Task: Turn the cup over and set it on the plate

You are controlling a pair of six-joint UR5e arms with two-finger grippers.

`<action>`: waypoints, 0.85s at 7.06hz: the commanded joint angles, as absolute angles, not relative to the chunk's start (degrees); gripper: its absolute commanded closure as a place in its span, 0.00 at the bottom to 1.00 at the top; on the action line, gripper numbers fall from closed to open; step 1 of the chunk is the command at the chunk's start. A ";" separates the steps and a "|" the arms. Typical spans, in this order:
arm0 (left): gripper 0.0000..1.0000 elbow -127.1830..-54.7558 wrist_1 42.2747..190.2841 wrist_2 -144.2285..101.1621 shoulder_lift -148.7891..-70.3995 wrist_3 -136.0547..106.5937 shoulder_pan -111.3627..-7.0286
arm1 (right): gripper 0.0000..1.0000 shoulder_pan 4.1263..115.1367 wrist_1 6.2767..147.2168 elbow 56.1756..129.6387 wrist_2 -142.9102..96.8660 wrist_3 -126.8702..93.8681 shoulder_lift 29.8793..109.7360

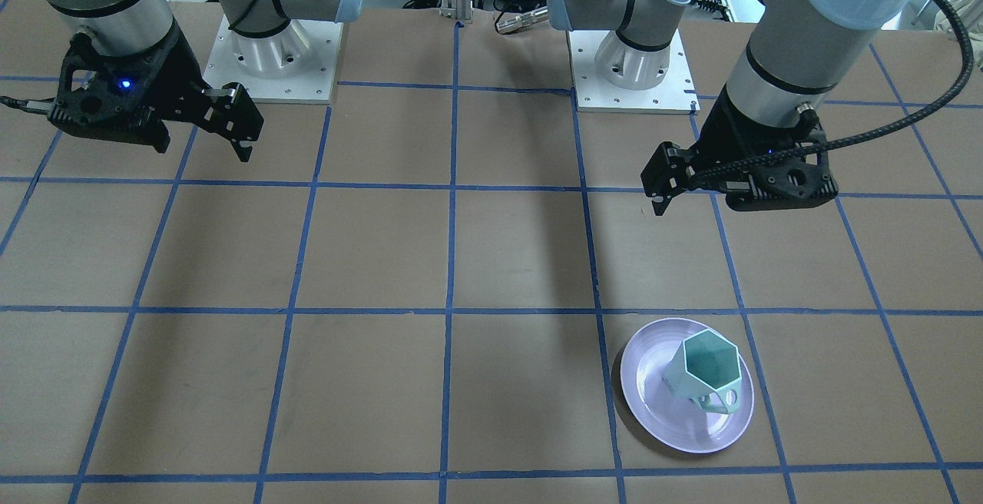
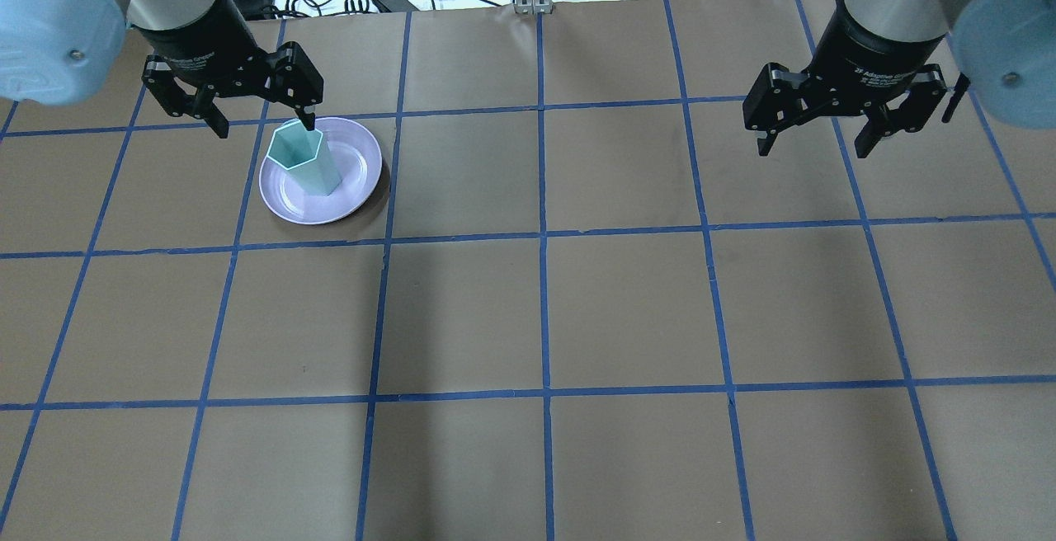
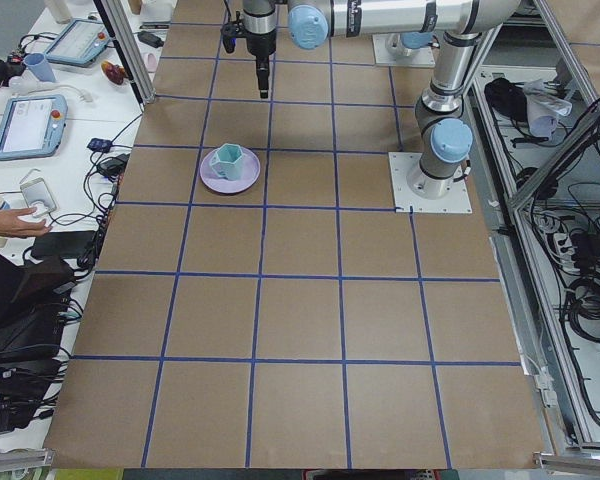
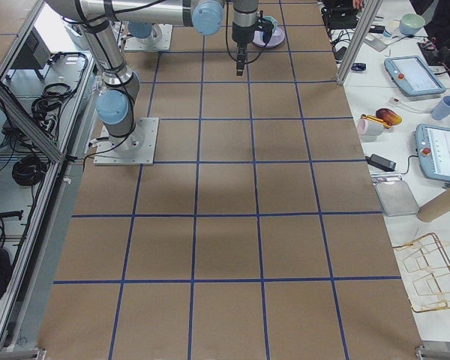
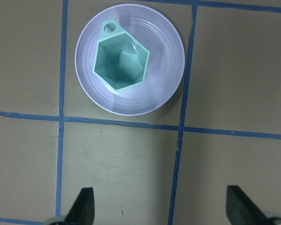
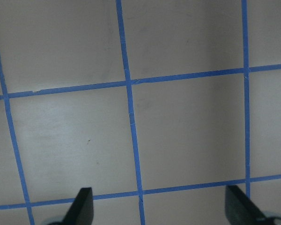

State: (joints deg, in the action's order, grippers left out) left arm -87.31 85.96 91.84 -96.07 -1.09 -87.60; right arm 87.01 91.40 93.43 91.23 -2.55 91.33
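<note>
You have a glossy, glazed-looking plate point(image 5: 166, 70), a smooth cup point(image 5: 121, 63) with a softer sheen, and a matt brown paper-like table cover point(image 2: 627, 302) crossed by blue tape lines point(image 2: 545, 318).

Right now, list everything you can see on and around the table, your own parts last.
small mint-green faceted cup: one, mint with a teal inside, upright with its mouth up, on the plate.
round glossy lavender plate: one, pale lavender, far left part of the table, under the cup.
brown paper-covered table: one, brown with a blue tape grid.
grey screen pendants: two, grey with blue edges, on the bench beside the table.
left hand: one, black, open and empty, raised near the plate.
right hand: one, black, open and empty, raised over the table's right side.
</note>
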 commanded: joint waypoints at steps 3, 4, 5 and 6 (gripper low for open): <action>0.00 -87.80 85.78 91.32 -96.15 -1.67 -88.16 | 0.00 87.01 91.41 93.43 91.23 -2.55 91.41; 0.00 -87.98 85.78 91.23 -96.24 -1.76 -88.15 | 0.00 87.01 91.41 93.43 91.23 -2.55 91.41; 0.00 -88.07 85.87 91.06 -96.33 -1.84 -88.07 | 0.00 87.01 91.41 93.43 91.23 -2.55 91.41; 0.00 -88.15 85.96 90.27 -96.33 -1.93 -88.07 | 0.00 87.01 91.41 93.43 91.23 -2.55 91.41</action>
State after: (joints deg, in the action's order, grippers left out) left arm -88.03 85.86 90.92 -96.28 -1.83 -88.11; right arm 87.01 91.41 93.43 91.23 -2.55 91.41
